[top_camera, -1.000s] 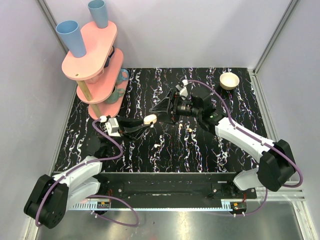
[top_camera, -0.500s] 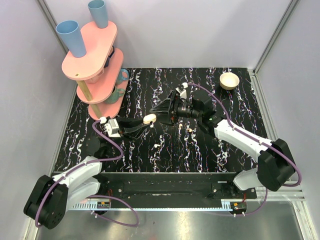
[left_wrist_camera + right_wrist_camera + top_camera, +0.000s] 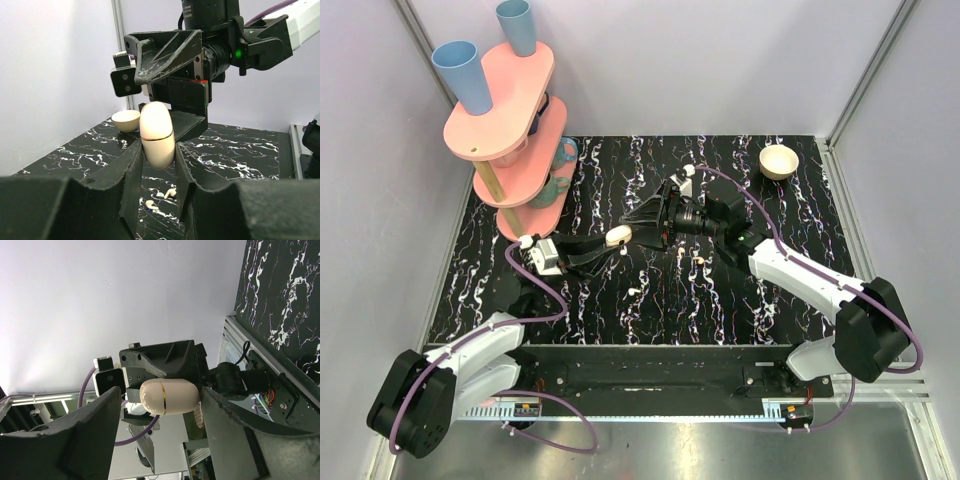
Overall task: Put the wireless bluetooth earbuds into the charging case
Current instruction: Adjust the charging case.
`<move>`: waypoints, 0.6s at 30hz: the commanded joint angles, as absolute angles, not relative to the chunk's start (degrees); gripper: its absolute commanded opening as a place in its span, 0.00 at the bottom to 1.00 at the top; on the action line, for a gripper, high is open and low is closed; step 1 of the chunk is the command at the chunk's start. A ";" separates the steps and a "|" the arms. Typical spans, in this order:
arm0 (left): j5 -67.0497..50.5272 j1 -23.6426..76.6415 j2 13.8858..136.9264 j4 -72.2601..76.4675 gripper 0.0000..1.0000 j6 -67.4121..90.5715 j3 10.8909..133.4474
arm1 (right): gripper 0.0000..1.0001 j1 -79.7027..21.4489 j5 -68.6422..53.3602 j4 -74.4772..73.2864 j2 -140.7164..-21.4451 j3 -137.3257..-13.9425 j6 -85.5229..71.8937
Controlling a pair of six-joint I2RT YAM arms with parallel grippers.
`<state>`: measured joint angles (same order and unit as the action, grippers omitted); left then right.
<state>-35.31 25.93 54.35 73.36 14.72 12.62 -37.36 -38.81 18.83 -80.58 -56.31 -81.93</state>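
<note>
- The left gripper (image 3: 158, 151) is clenched on the charging case (image 3: 157, 135), its two fingers pressing the lower half of the case from either side.
- The case is cream, egg-shaped and closed, with a thin gold seam around its middle. It stands upright in that hold and is lifted clear of the table (image 3: 770, 300).
- The right gripper (image 3: 638, 224) faces the case from the opposite side, its fingers spread wide with the case between them. In the right wrist view there is a clear gap on one side of the case, while the other finger sits very close — whether it touches, I cannot tell.
- The first earbud (image 3: 634, 291) lies on the table, toward the arm bases from the case and well apart from it.
- The second earbud (image 3: 699, 260) lies on the table to the right of the case, just beside the right arm's wrist.
- Neither earbud is in the case, and neither is touched by a gripper.
- A small cream bowl (image 3: 779, 161) sits far right of the case, near the table's back corner.
- A pink three-tier stand (image 3: 505, 95) with blue cups (image 3: 460, 75) rises to the left of the case — at the table's back left corner.
</note>
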 commanded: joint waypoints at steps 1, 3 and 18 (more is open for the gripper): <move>-33.66 26.28 54.05 89.30 0.00 12.39 13.54 | 0.71 -37.18 -40.96 21.18 -80.51 -56.51 -82.88; -33.66 26.37 54.32 89.30 0.00 12.30 13.45 | 0.71 -37.18 -41.04 21.36 -80.59 -56.51 -83.15; -34.28 27.16 55.02 89.12 0.00 11.78 13.71 | 0.62 -37.53 -41.05 25.40 -82.18 -55.81 -84.99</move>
<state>-34.24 26.83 54.96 73.41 13.26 12.62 -37.39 -40.23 22.11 -82.81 -55.66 -84.58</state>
